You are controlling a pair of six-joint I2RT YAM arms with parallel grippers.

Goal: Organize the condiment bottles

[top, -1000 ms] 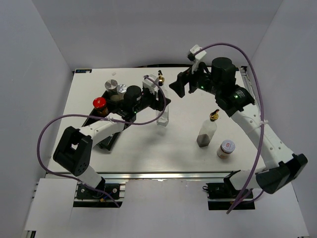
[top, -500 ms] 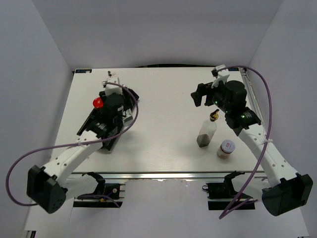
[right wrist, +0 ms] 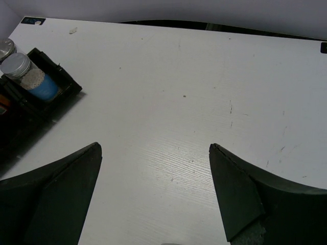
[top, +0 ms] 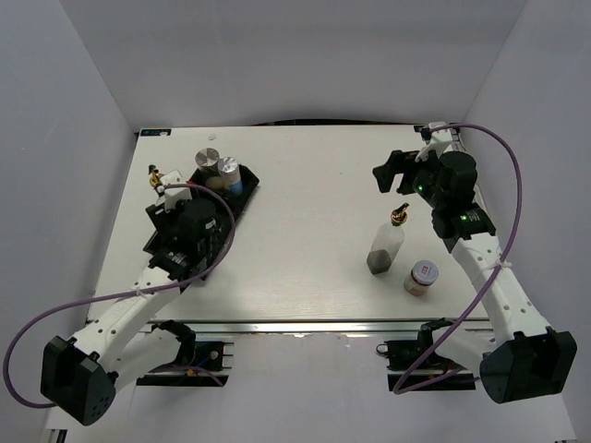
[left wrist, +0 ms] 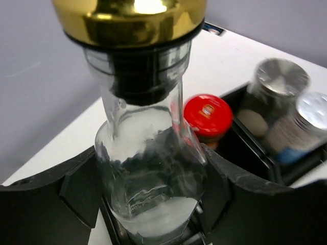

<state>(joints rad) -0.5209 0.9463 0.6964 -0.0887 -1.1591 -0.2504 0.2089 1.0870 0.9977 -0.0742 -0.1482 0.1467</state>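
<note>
My left gripper is shut on a clear gold-spouted bottle. It holds the bottle upright over the left side of the black tray; the gold spout shows in the top view. Two silver-lidded jars stand in the tray's far end. The red-lidded jar stands in the tray just behind the held bottle and is hidden under the arm in the top view. My right gripper is open and empty, above the table beyond the second gold-spouted bottle. A short silver-lidded jar stands near that bottle.
The tray lies at an angle on the left half of the table, and my left arm covers its near part. White walls enclose the table on three sides. Purple cables loop from both arms.
My left arm has carried the gold-spouted bottle from the table's middle to the left side of the tray. My right arm has drawn back to the right.
</note>
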